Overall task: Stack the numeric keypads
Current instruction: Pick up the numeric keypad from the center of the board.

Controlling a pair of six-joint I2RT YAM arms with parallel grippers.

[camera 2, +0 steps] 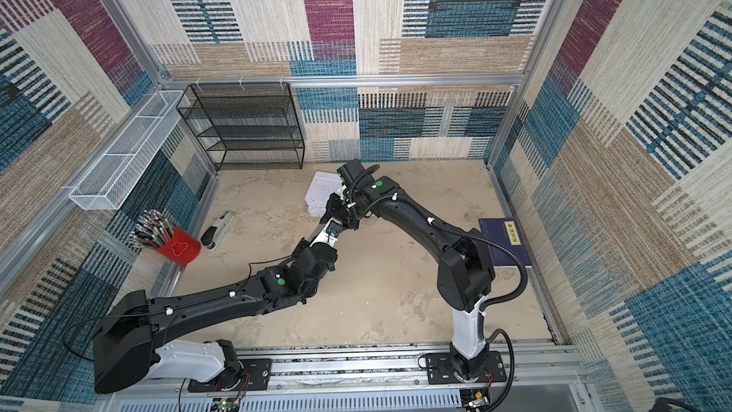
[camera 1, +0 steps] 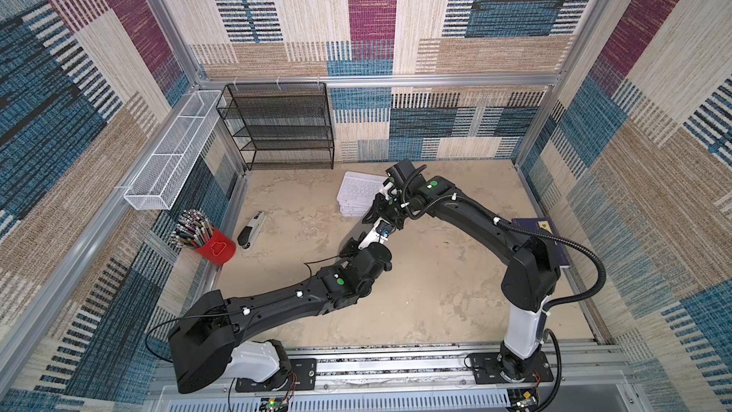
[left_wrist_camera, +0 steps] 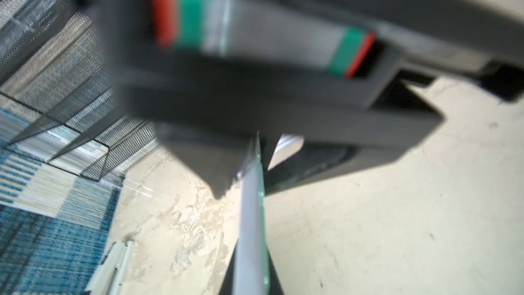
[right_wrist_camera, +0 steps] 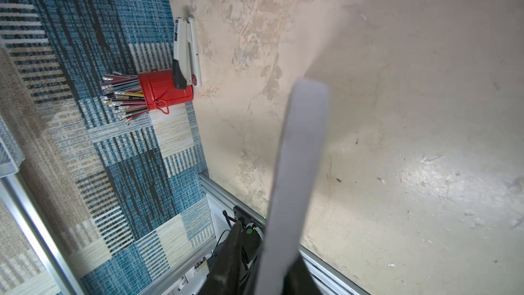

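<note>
Six-pad job: the stack (camera 1: 358, 194) (camera 2: 321, 192) sits near the far edge of the bench (camera 1: 435, 291), about midway along, pale pad on top. One keypad (left_wrist_camera: 252, 222) (right_wrist_camera: 300, 166) is held edge-on beside it. The left claw (left_wrist_camera: 252, 268) is clamped on it. The right claw (right_wrist_camera: 269, 268) straddles it too, but whether it is gripping or slack I cannot tell.

Both top views look steeply down from high above the arm bases (camera 1: 511, 366) toward the back wall (camera 1: 435, 124), sharing nearly the whole worktop (camera 1: 435, 291) and black mesh shelf (camera 2: 245, 128). Each wrist camera sits very close, sighting along an edge-on keypad (left_wrist_camera: 251, 222): left toward the shelf, right down at the red cup (right_wrist_camera: 166, 90) and stapler (right_wrist_camera: 185, 49).
</note>
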